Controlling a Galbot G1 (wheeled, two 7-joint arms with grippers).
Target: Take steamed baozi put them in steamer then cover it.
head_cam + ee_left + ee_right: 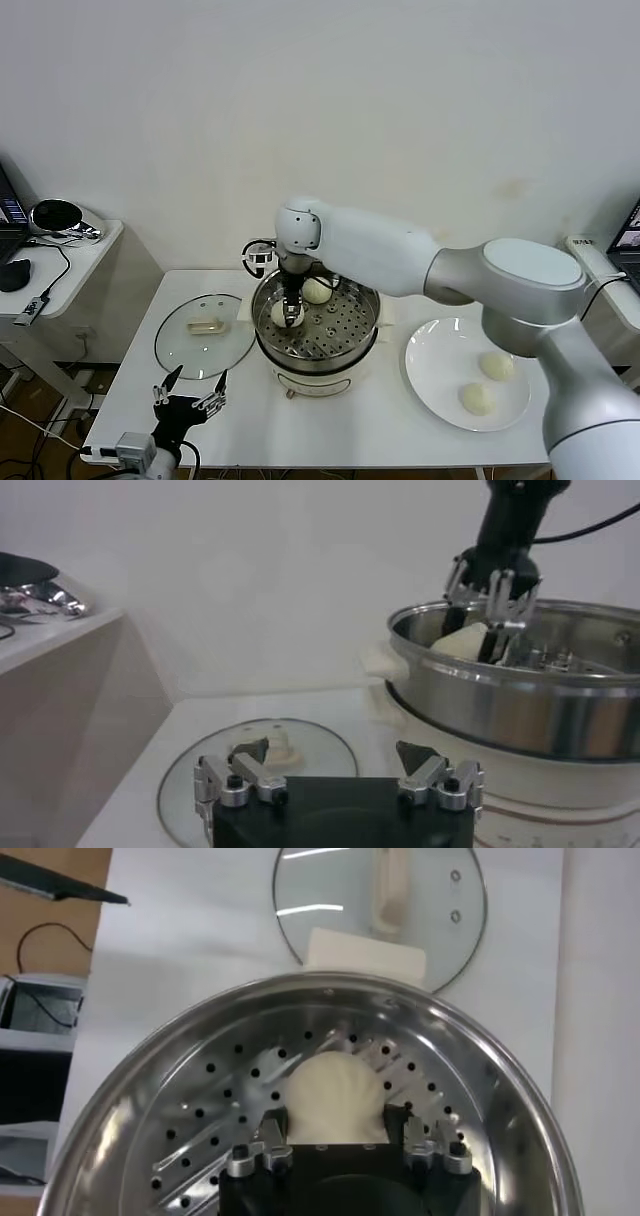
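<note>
The steamer stands mid-table on its white pot base. My right gripper reaches down into its left part and is shut on a cream-white baozi resting on the perforated floor. In the right wrist view the baozi sits between the fingers. A second baozi lies at the steamer's back. Two more baozi lie on the white plate to the right. My left gripper is open and empty near the table's front left edge.
The glass lid lies flat on the table left of the steamer, handle up. It also shows in the left wrist view, just beyond the open left gripper. A side table with cables stands at far left.
</note>
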